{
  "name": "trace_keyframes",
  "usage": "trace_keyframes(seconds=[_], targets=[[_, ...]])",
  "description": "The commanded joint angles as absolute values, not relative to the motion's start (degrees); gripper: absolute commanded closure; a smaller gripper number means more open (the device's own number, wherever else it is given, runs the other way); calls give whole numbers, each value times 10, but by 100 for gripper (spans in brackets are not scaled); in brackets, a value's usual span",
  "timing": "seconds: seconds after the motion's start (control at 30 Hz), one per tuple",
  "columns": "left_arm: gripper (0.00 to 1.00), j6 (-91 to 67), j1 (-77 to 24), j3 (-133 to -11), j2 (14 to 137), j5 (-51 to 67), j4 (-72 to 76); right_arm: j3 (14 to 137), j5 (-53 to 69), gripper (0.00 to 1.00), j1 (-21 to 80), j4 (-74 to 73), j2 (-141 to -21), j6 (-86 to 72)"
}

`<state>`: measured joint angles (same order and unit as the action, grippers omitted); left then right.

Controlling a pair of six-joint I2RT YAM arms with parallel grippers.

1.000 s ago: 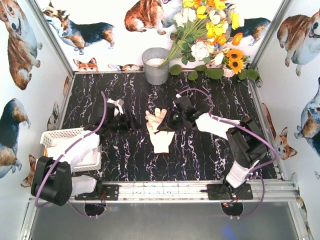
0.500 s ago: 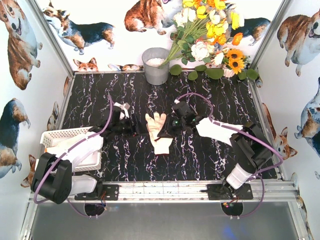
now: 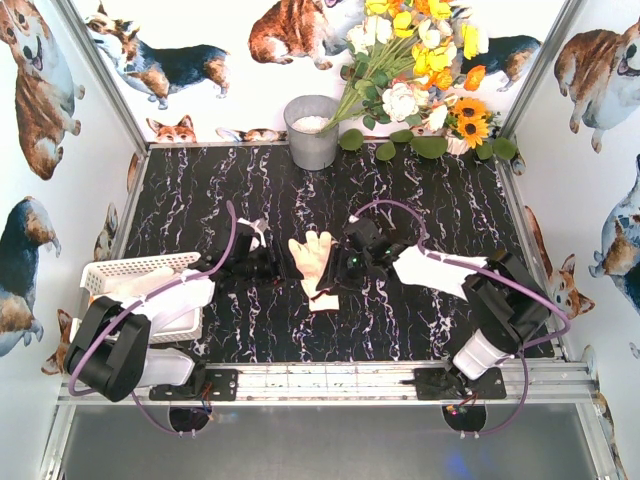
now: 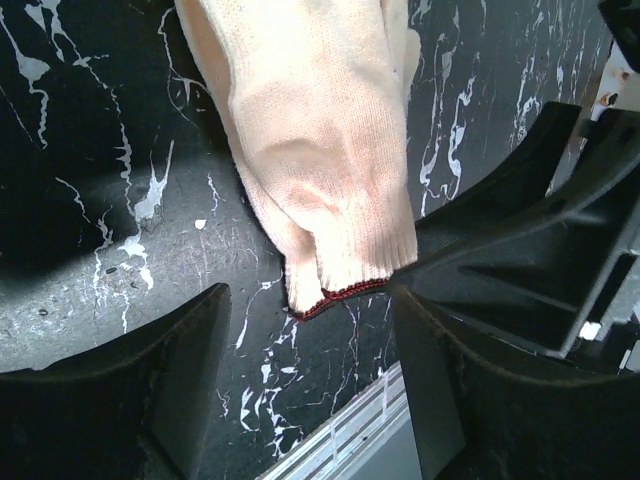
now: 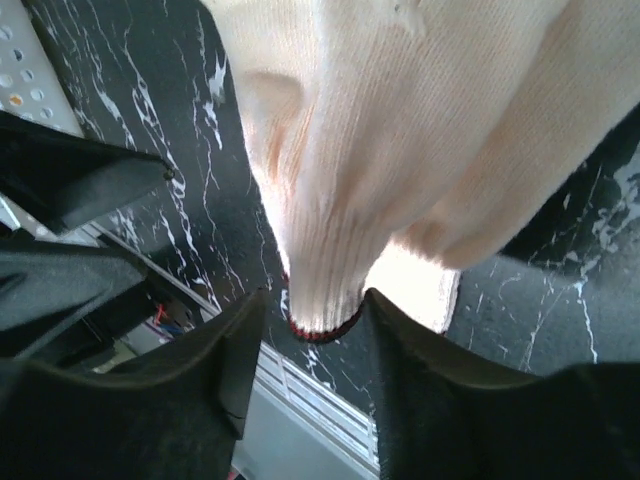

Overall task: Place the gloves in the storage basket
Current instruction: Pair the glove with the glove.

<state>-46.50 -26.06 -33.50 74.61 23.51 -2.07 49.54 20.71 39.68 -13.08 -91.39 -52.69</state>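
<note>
- The right end effector [image 3: 338, 275] is opening around the ribbed, red-trimmed cuff of one of the gloves [image 5: 340, 150]. The fabric is filling the gap between its two dark fingers [image 5: 225, 365].
- The wrist view is showing a brighter white patch of fabric just behind that cuff. It is not clear what the patch belongs to.
- The left end effector [image 3: 275, 265] is standing partly open and gripping nothing. A cream glove's red-edged cuff [image 4: 340, 285] is lying between its fingers [image 4: 120, 400], with the cuff's edge touching the finger on the right of that view.
- Whether both wrist views are showing the same glove cannot be told.
- From above, the gloves are sitting at the middle of the black marbled counter [image 3: 420, 205]. Their fingers are pointing toward the far wall, and the two end effectors are closing in from either side.
- The storage basket [image 3: 130, 268] is waiting at the counter's near left edge, well apart from the gloves. The left arm [image 3: 165, 295] is stretching across it and covering much of its opening.
- A grey metal bucket [image 3: 312, 135] and a spray of white, yellow and orange flowers [image 3: 420, 60] are standing along the far edge, away from both arms.
</note>
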Motion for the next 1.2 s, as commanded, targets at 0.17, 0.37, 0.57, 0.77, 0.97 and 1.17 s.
trace_keyframes(seconds=[0.17,0.37,0.57,0.77,0.97,1.17], targets=[[42,-492,-271,-323,757,239,31,512,160,42,393,-186,-823,-491],[51,-514,-291,-325,792,250,68,478,195,45,360,-123,-843,-515],[61,-518,-293,-331,816,241,82,467,208,54,352,-81,-876,-526],[65,-523,-296,-336,841,245,97,463,211,57,352,-72,-904,-522],[66,-527,-297,-336,866,251,116,460,221,58,352,-58,-923,-523],[70,-529,-298,-341,882,251,125,458,230,60,352,-47,-938,-526]])
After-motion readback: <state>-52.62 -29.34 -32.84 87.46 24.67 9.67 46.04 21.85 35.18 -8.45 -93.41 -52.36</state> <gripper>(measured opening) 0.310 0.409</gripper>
